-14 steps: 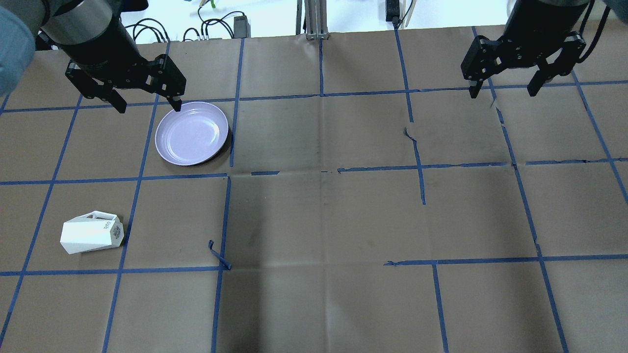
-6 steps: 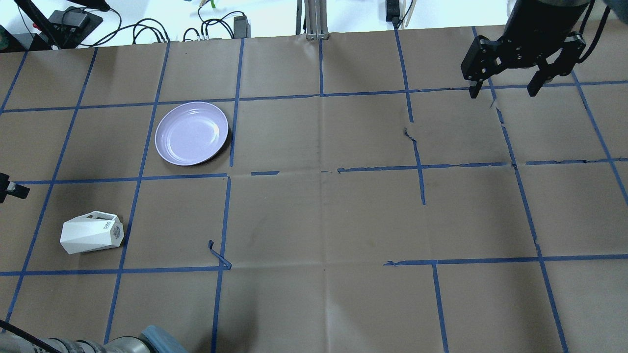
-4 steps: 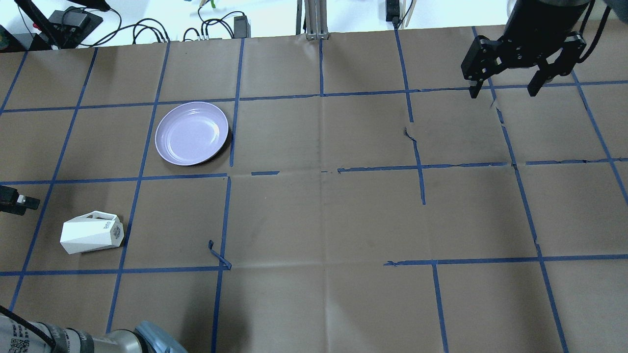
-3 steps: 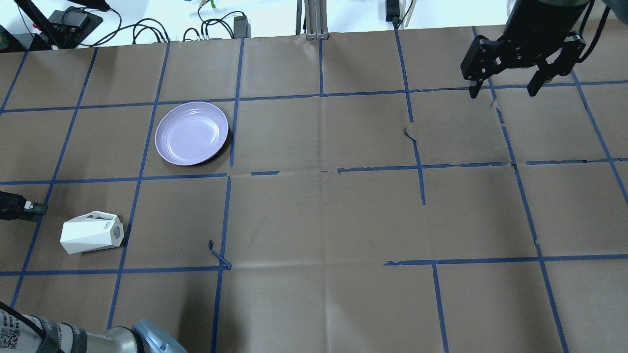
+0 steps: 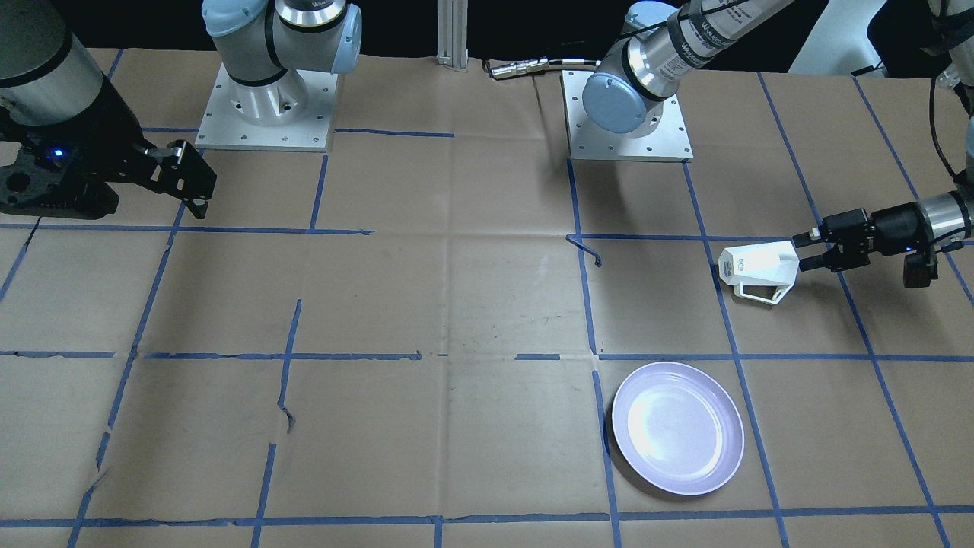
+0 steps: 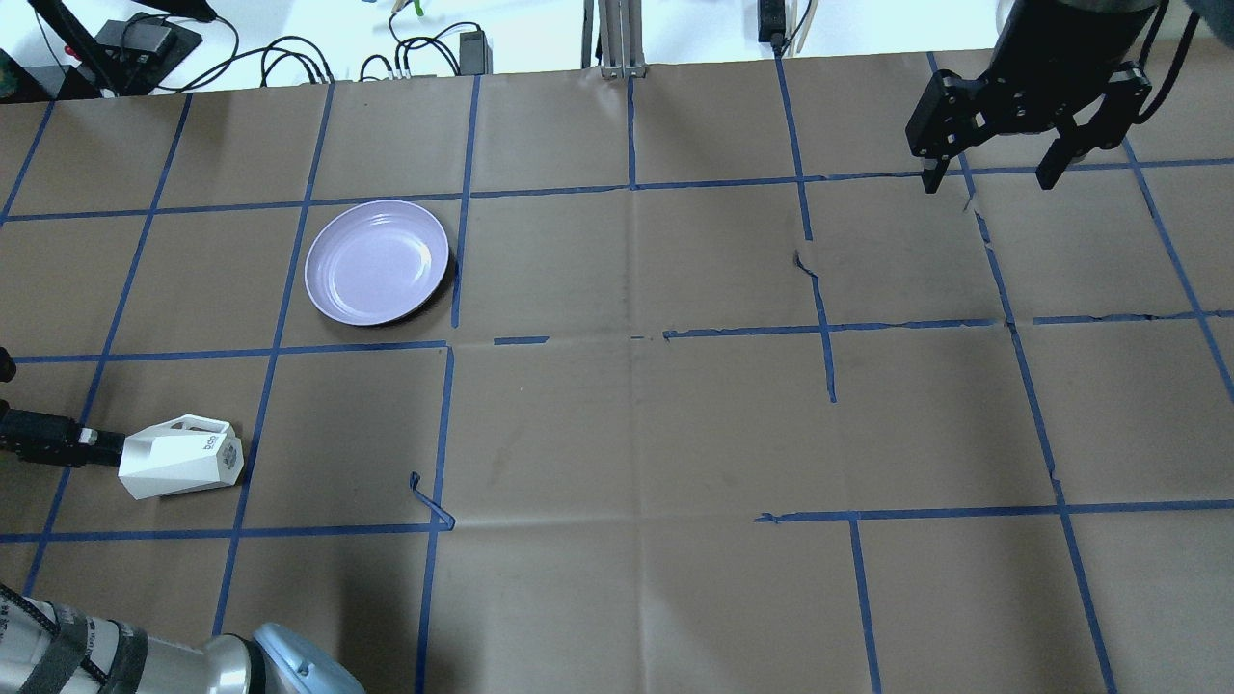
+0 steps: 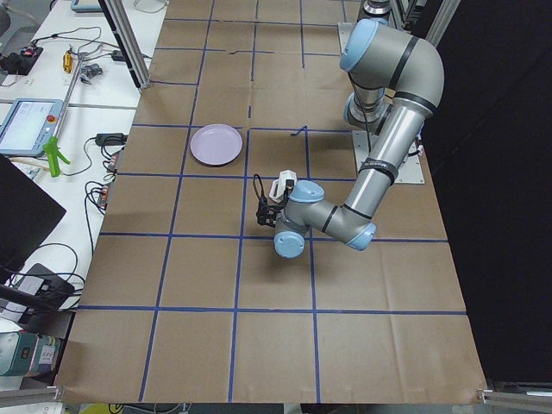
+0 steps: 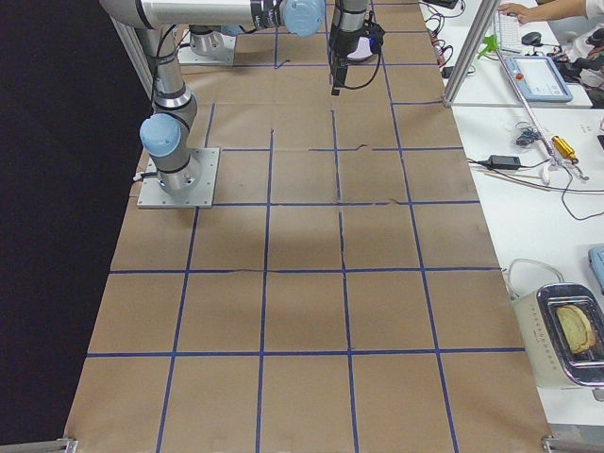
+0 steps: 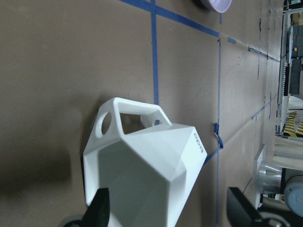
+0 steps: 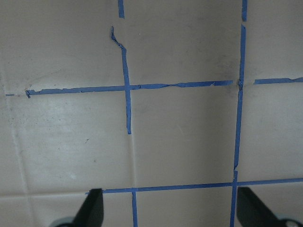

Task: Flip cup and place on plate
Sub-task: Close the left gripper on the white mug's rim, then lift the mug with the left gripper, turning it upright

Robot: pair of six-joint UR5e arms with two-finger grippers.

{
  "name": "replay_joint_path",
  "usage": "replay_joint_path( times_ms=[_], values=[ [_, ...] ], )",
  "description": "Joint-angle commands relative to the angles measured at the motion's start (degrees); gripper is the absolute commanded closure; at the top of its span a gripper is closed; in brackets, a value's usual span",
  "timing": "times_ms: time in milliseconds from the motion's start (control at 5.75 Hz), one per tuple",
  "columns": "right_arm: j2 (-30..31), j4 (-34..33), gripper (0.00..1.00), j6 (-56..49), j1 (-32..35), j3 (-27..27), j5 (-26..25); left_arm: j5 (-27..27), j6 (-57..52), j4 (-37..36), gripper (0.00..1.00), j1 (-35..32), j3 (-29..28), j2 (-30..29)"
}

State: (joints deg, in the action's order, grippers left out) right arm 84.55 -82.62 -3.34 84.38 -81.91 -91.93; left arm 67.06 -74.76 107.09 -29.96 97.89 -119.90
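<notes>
Left hand (image 5: pixel 800 253) now at the mouth of the tipped cup (image 5: pixel 757 265), fingers spread, mostly cut off overhead, right hand (image 6: pixel 986 181) spread too.

plate (image 9: pixel 214 4) cropped, cup (image 9: pixel 149 176) rim cropped

**Cup** (image 6: pixel 178 461): a small dark logo (image 6: pixel 207 446) of three lowercase characters stands on a side facet next to the base.
- Overhead view: the logo sits in the lower left of the frame.
- Front-facing view: it sits at centre right.
- Left wrist view: it lies right of centre, turned sideways and too blurred to read.
- Reading: the first character looks like "b". The other two cannot be told for certain.

**Left arm** (image 5: pixel 685 30): dark printed lettering runs along the silver tube, upper right of the front-facing view. It is too small to read.

**Hazard stripes** (image 9: pixel 289 124): yellow-and-black diagonal bands mark a fixture at the right edge of the left wrist view.
</notes>
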Motion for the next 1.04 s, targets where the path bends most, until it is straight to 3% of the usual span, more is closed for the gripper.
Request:
replay_joint_path(
  times_ms=[0,174,348,696,870],
  values=[
    [0.00,0.00,0.00,0.00,0.00,0.00,0.00,-2.70,-1.00,3.21,0.51,-0.62,-0.07,0.02],
    [0.00,0.00,0.00,0.00,0.00,0.00,0.00,-4.98,-2.57,6.09,0.66,-0.80,-0.07,-0.07],
    [0.00,0.00,0.00,0.00,0.00,0.00,0.00,-5.44,-3.63,6.29,0.95,-0.81,-0.33,-0.07],
    [0.00,0.00,0.00,0.00,0.00,0.00,0.00,-5.88,-2.76,5.77,1.00,-1.77,-1.91,2.47],
    [0.00,0.00,0.00,0.00,0.00,0.00,0.00,-5.71,0.03,5.59,1.00,-3.60,-4.17,6.40]
  ],
)
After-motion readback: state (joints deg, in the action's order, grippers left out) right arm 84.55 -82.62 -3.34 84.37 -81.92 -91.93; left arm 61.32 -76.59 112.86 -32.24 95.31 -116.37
